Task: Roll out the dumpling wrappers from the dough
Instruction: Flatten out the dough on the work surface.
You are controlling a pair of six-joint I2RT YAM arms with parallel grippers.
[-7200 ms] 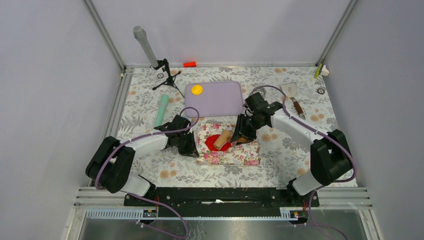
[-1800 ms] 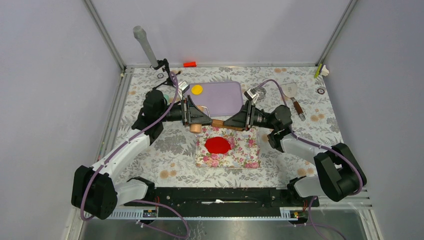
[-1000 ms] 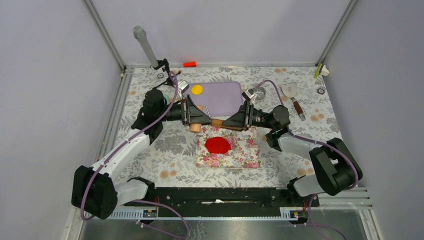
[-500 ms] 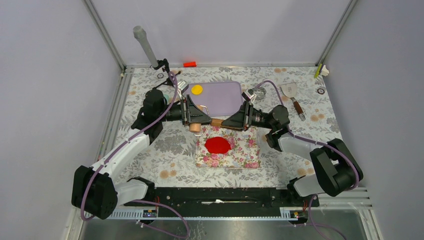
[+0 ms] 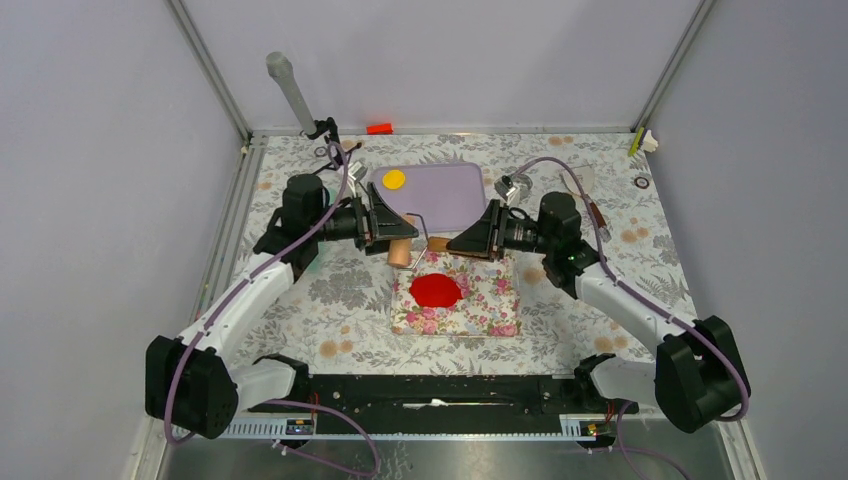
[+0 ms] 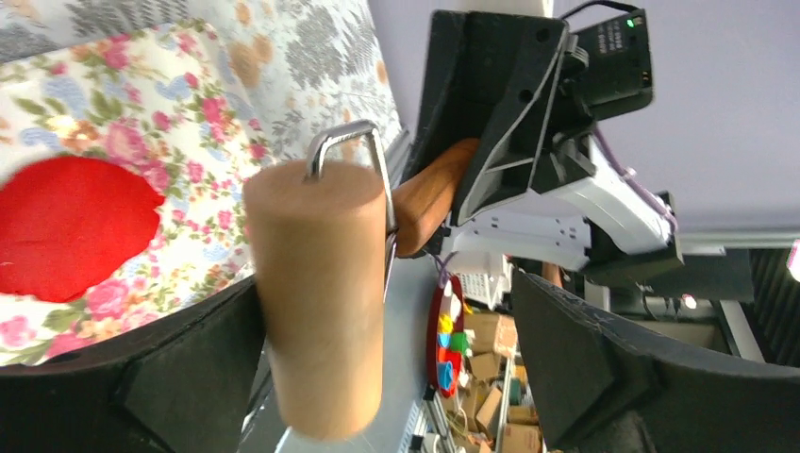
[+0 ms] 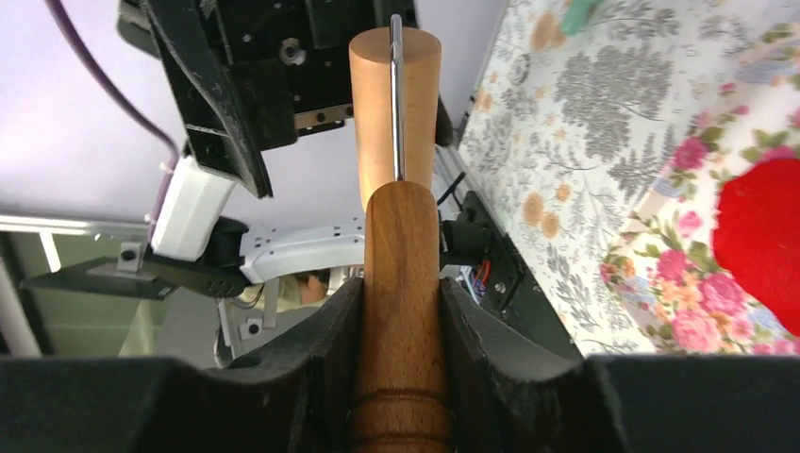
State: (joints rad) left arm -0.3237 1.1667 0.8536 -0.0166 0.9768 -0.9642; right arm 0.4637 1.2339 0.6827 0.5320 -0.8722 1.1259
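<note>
Both arms have drawn apart slightly. We see the left pincer (image 5: 405,231) spread wide around the roller (image 5: 400,255), the right pincer (image 5: 455,243) clamping its handle (image 7: 401,311); the dough (image 5: 436,290) lies flat on the mat (image 5: 490,310). Held one-sided, the roller may swing and gouge it.

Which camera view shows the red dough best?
Top external: the whole dough lies unhidden on the floral mat. Left wrist shows most of the dough, cut at the frame's edge. Right wrist shows only a part.
</note>
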